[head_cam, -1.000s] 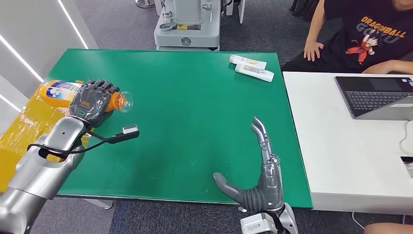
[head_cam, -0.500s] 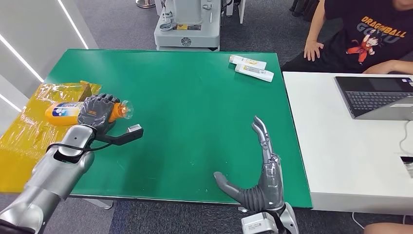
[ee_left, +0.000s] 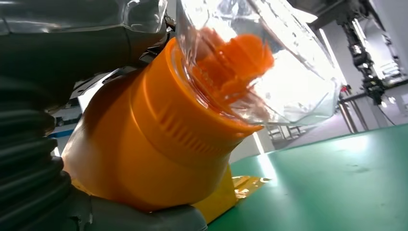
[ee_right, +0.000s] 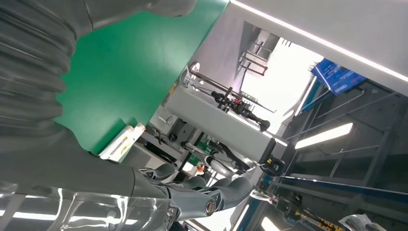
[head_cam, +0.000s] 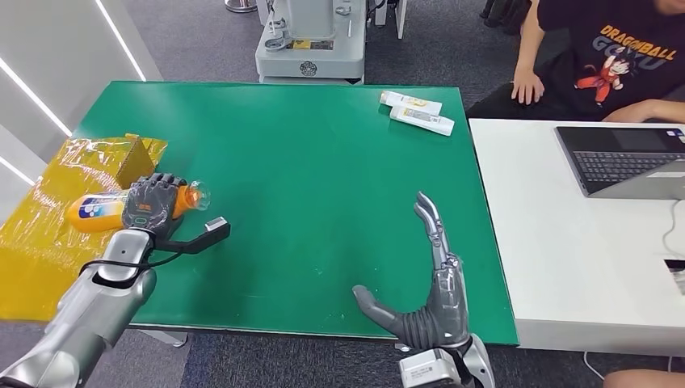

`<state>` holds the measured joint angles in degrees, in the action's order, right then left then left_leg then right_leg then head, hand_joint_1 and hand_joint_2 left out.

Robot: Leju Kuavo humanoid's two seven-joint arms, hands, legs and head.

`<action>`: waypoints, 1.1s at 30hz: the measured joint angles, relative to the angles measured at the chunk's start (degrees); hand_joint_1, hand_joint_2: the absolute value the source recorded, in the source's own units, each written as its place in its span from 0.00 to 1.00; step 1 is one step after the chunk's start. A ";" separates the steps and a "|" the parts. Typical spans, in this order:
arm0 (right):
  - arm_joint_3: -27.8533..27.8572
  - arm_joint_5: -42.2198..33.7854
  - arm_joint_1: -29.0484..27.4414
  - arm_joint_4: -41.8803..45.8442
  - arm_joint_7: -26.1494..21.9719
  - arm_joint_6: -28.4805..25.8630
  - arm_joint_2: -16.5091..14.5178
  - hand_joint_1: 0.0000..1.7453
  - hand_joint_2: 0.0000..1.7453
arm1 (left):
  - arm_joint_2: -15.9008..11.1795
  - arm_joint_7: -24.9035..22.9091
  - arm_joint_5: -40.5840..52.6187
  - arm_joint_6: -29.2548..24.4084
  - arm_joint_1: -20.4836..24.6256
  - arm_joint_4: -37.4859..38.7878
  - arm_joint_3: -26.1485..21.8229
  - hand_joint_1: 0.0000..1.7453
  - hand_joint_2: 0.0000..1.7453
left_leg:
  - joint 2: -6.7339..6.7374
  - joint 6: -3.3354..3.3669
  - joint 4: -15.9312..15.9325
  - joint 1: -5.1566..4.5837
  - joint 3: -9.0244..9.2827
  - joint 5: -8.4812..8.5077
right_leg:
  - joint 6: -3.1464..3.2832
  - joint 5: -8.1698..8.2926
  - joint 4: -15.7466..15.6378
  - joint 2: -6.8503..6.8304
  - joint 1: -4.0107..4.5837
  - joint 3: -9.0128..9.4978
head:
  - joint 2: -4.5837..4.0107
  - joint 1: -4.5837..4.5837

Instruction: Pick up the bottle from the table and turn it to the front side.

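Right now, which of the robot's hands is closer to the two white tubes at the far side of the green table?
Right. The right hand hovers open near the table's front edge, below the white tubes; the left hand grips the orange bottle at the far left.

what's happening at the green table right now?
The left hand grips an orange bottle sideways in the air above the left edge of the green table, over yellow plastic wrap; its clear cap points toward the table's middle. The right hand hovers open near the front edge, holding nothing. Two white tubes lie at the far side, and a person sits by a laptop.
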<state>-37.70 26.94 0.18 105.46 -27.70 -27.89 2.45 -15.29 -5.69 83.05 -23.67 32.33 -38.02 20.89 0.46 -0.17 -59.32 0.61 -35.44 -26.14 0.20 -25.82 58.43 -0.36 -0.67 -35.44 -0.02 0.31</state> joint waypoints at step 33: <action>-0.39 -2.61 1.10 -1.43 0.10 1.16 0.02 0.00 1.00 | 2.36 0.49 4.40 -9.54 -5.51 6.32 -11.00 1.00 1.00 | -0.01 -0.01 0.03 0.00 0.01 0.00 | 0.03 -0.02 0.00 -0.01 0.00 0.00 | 0.00 -0.01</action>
<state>-38.10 24.33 1.28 104.03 -27.59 -26.73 2.47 -12.93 -5.20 87.45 -33.21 26.82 -31.69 9.89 0.44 -0.17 -59.29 0.61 -35.43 -26.14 0.23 -25.84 58.43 -0.38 -0.67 -35.43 -0.02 0.30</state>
